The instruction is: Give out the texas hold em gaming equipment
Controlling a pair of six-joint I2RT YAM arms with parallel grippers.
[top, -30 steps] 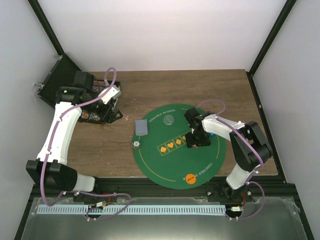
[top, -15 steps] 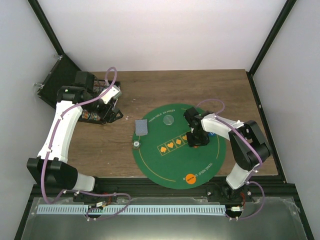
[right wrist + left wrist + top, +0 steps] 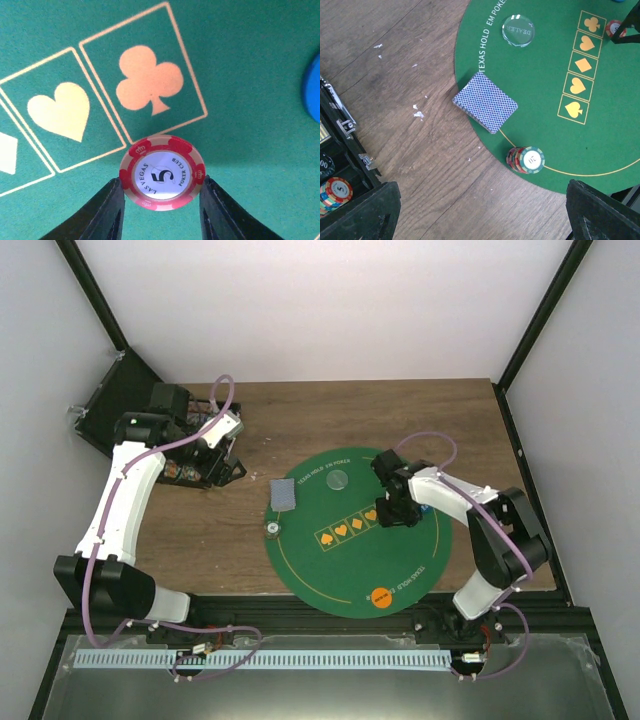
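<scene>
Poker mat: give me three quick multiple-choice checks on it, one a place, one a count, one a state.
1. The card deck lies: A) across the mat's edge; B) inside the case; C) on the club box.
2. Suit boxes printed on the mat: A) three; B) five; C) seven.
3. The right gripper is: A) open and empty; B) shut on a card; C) shut on the red-and-white chip.
Answers: 1 A, one corner overhangs the wooden table; 2 B, club, heart, diamond, heart, spade; 3 C, the chip is pinched at both sides of its rim.
</scene>
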